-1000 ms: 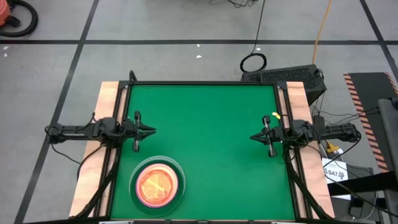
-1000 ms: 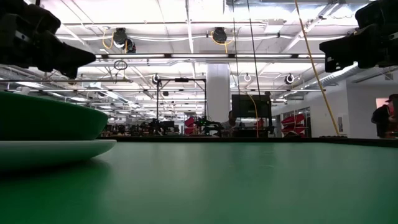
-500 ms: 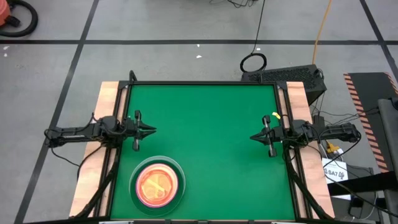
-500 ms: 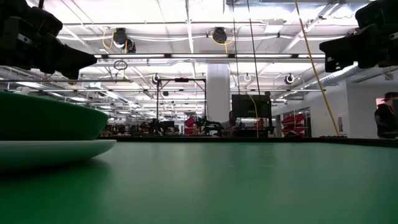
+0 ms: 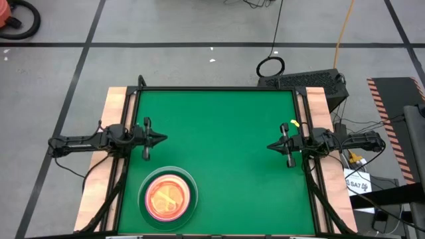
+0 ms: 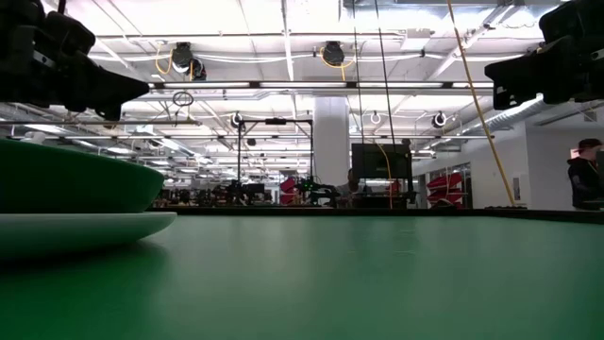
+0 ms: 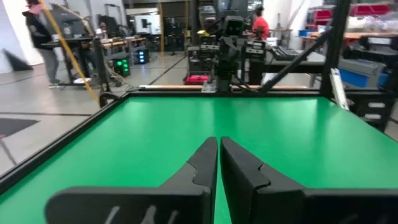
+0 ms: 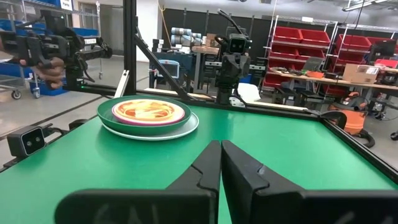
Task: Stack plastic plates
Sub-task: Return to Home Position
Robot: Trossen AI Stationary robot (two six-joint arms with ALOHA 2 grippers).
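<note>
A green table point(image 5: 219, 119) holds a single stack of plates point(image 5: 168, 197) on the left arm's side, the top one orange; stacking looks finished. The left gripper point(image 5: 163, 139) and right gripper point(image 5: 269, 147) hang empty at opposite edges, well apart from the stack, jaws pressed together.

The only marking that can be read stands on a white tag point(image 5: 358, 184) lying just beyond the right edge of the tabletop point(image 5: 219, 166). Its dark characters seem to read "SA7", with a small round mark beside them. No other text, label or number is legible in any view.
</note>
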